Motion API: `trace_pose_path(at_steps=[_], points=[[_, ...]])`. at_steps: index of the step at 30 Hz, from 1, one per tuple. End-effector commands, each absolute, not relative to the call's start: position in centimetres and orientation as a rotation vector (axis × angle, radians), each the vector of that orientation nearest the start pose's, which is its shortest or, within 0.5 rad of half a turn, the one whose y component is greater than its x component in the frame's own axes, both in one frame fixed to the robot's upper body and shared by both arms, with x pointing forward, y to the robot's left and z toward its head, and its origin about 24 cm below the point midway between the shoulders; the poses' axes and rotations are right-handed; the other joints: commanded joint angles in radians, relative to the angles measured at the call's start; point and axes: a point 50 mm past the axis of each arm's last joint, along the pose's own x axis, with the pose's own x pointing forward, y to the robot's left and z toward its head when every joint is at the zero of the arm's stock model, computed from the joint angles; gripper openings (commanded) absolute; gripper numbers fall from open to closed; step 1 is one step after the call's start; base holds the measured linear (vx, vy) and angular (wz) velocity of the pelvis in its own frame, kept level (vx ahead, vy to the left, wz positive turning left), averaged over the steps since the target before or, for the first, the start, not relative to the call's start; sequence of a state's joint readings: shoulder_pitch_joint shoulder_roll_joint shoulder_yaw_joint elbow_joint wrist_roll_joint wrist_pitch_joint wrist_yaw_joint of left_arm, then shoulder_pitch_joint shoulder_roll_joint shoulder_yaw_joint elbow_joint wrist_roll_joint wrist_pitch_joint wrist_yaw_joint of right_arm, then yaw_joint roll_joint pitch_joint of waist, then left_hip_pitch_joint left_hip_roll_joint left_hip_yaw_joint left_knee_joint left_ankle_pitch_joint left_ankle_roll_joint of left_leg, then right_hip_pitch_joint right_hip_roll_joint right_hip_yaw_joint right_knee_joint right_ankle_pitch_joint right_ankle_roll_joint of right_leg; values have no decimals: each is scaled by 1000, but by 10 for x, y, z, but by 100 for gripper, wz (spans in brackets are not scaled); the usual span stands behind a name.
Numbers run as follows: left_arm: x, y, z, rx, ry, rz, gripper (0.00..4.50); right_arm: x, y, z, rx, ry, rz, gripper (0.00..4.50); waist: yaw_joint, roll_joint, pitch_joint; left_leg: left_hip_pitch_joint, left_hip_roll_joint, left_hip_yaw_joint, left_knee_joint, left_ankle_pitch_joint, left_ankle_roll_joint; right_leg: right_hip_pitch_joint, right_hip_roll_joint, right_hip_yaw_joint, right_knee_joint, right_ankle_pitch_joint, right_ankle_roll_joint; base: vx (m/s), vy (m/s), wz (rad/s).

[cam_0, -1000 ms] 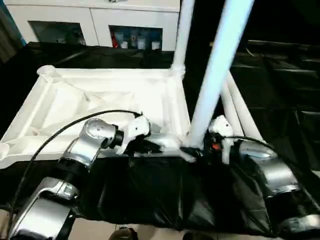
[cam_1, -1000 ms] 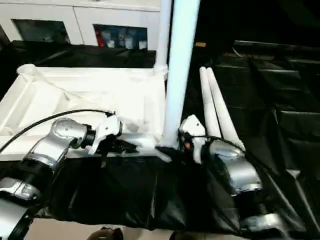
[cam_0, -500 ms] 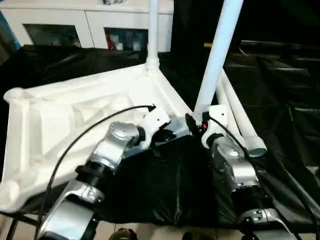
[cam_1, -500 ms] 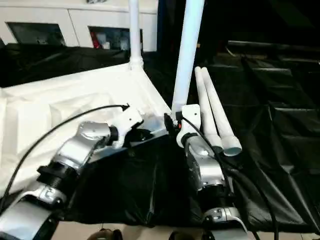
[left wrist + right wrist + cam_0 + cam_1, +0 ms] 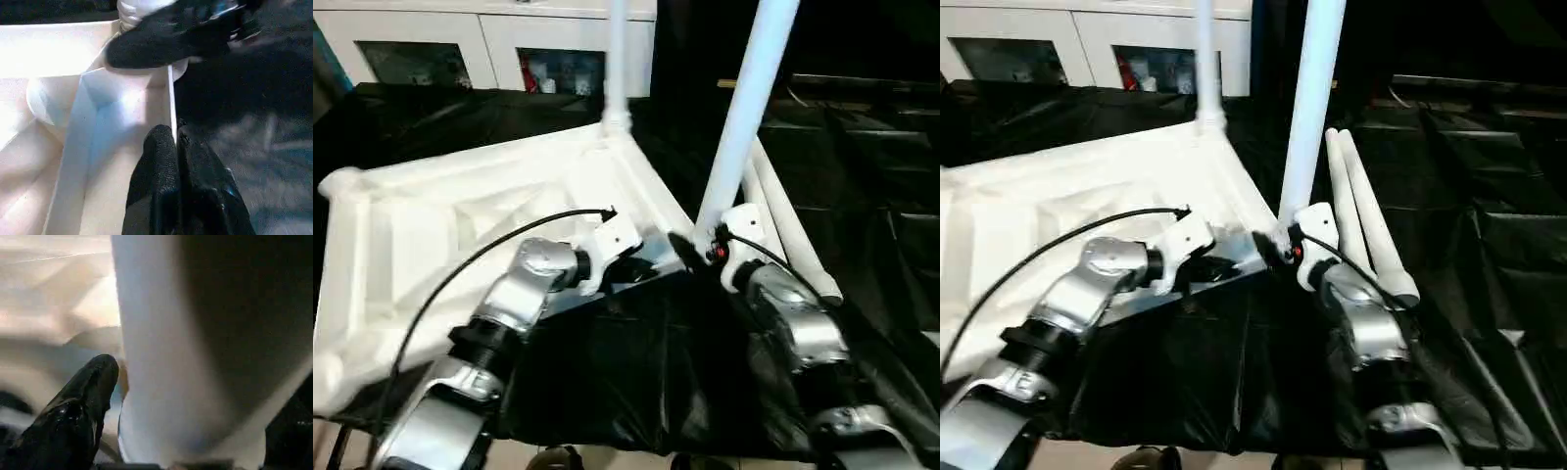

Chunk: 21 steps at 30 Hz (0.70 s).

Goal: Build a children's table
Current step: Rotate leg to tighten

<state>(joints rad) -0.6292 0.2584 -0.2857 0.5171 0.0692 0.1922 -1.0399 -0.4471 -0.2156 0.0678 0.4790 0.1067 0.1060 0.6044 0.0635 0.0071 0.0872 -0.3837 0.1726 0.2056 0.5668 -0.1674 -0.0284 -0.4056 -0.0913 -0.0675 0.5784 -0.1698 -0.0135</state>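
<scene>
On a work surface draped in black sheeting (image 5: 636, 382), the white tabletop (image 5: 431, 235) is seen lying upside down, its ribbed underside facing up and its raised rim running round the edge. At its far corner a white leg (image 5: 617, 59) stands upright in a round socket. A second leg (image 5: 744, 108) rises, slightly tilted, from the socket at the near right corner. Two further legs (image 5: 783, 230) are laid side by side on the sheeting just to the right of the tabletop, touching each other.

The left gripper (image 5: 175, 147) is closed on the thin rim of the tabletop near that corner; in the left wrist view its two black fingers (image 5: 159, 161) are pressed together with the rim's edge caught between them. The right gripper (image 5: 693, 253) is placed at the foot of the tilted leg. In the right wrist view one black finger (image 5: 88, 387) is seen just beside the leg's base with a narrow gap; whether the leg is gripped cannot be told, and the second finger is hidden.

Behind the table a white cabinet (image 5: 489, 44) with glass-fronted compartments is visible, with small coloured items inside. No brand, label or writing can be read anywhere.
</scene>
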Motion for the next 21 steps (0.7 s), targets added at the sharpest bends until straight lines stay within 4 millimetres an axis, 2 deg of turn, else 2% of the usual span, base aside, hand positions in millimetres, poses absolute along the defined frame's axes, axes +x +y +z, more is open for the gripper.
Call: trace_pose_path(at_steps=[1, 3, 7, 8, 15, 21], points=[[319, 91, 59, 436, 392, -1312, 0, 317, -128, 52, -115, 185, 824, 382, 2, 2, -67, 22, 61, -28, -62, -194, 87, 49, -62, 47, -51, -108, -253, 0, 0, 0], [317, 99, 59, 429, 384, -1379, 0, 308, -133, 53, -151, 217, 963, 382, 5, 0, -65, 22, 63, -28, -64, -217, 79, 50, -63, 47, -55, -152, -250, 0, 0, 0], [316, 104, 59, 450, 381, -1421, 0, 301, -137, 54, -160, 253, 1049, 382, 8, 0, -66, 24, 66, -27, -63, -226, 70, 46, -65, 48, -54, -172, -252, 0, 0, 0], [316, 108, 60, 465, 380, -1461, 0, 295, -140, 53, -160, 299, 1125, 382, 13, -1, -66, 24, 66, -27, -63, -222, 71, 48, -65, 47, -55, -177, -252, 0, 0, 0], [314, 115, 60, 480, 404, -1533, 0, 288, -143, 50, -160, 358, 1210, 323, 25, -3, -68, 24, 67, -26, -61, -202, 71, 46, -67, 47, -49, -159, -260, 0, 0, 0], [312, 116, 57, 486, 411, -1549, 0, 285, -139, 48, -107, 355, 1205, 295, 25, -3, -68, 23, 67, -26, -61, -198, 66, 46, -67, 47, -49, -157, -261, 0, 0, 0]])
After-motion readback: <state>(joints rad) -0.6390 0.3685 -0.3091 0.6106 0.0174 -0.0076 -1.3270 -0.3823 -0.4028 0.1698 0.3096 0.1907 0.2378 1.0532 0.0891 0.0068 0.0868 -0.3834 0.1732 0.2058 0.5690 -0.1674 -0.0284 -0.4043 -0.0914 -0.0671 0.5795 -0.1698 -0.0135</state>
